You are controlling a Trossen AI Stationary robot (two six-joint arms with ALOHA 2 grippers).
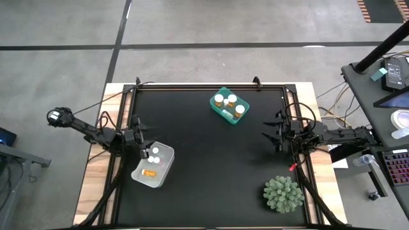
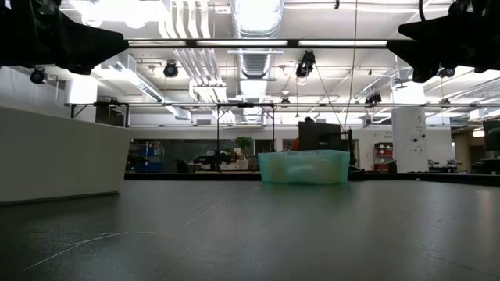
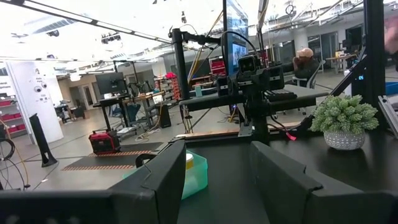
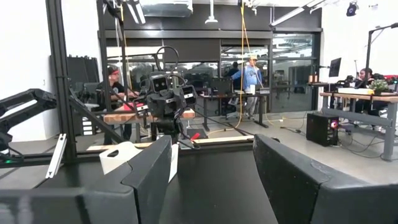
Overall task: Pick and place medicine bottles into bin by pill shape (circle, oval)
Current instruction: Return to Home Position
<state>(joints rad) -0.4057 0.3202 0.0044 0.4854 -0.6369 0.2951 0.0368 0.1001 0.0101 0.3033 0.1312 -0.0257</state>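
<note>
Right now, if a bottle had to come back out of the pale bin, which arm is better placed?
Left. The left tool, open, sits right beside the pale bin with its bottles. The right tool is on the opposite side, nearer the teal bin and the plant.

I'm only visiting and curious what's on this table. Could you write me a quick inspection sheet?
Surface: black table top, nothing spilled.
Job's things: medicine bottles upright in the teal bin; three white caps and a lying amber bottle in the gray bin; none loose.
Clutter: green spiky plant at a corner on the right arm's side.
Grippers: left gripper open, empty, beside the gray bin; right gripper open, empty, at the right edge.
Cables: cables loop along the frame by both arms.
Surroundings: desk beside the table; people in the room beyond.
</note>
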